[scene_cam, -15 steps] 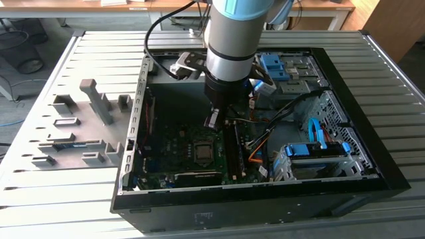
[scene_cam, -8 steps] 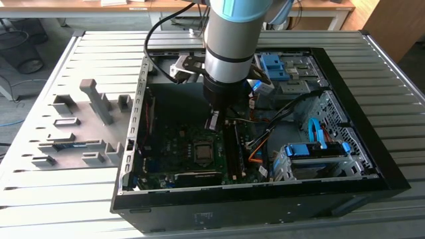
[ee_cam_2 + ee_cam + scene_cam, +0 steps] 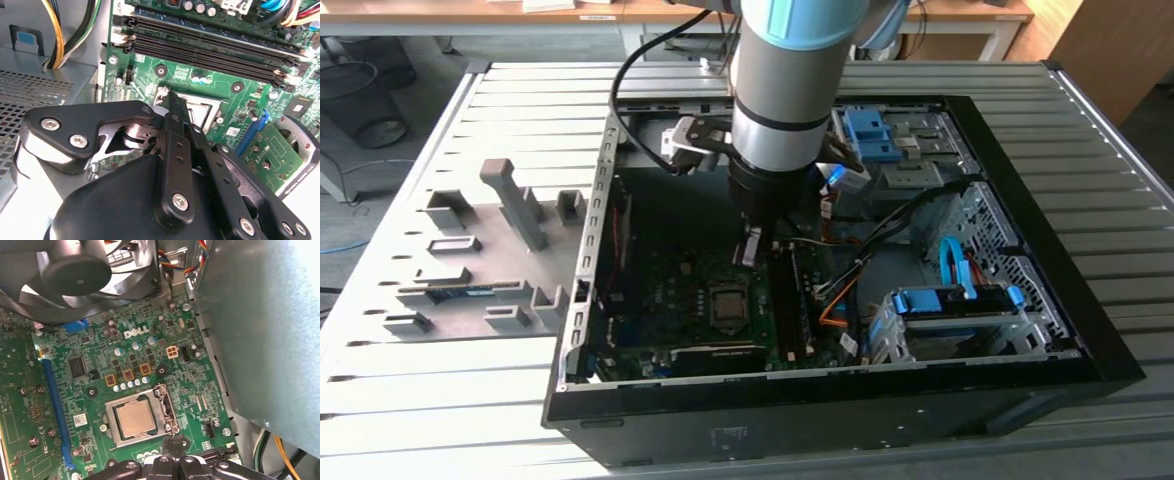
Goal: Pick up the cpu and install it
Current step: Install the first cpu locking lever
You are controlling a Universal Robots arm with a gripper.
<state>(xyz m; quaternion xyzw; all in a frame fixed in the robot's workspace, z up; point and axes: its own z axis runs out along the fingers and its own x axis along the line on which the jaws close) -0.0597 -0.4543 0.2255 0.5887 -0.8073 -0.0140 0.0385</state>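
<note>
Cpu (image 3: 136,418) seated in socket, fingers (image 3: 172,444) just beside

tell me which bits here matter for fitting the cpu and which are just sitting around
Part of the job:
- cpu, lying in the socket frame
- pincer, just beside the socket
- green motherboard

Just there:
- cooling fan
- memory slots
- blue drive bay
- grey power-supply box

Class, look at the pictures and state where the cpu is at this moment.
The cpu lies in the socket frame on the green motherboard in the first wrist view, beside the long blue slot, with the gripper just off the frame's edge.
</note>
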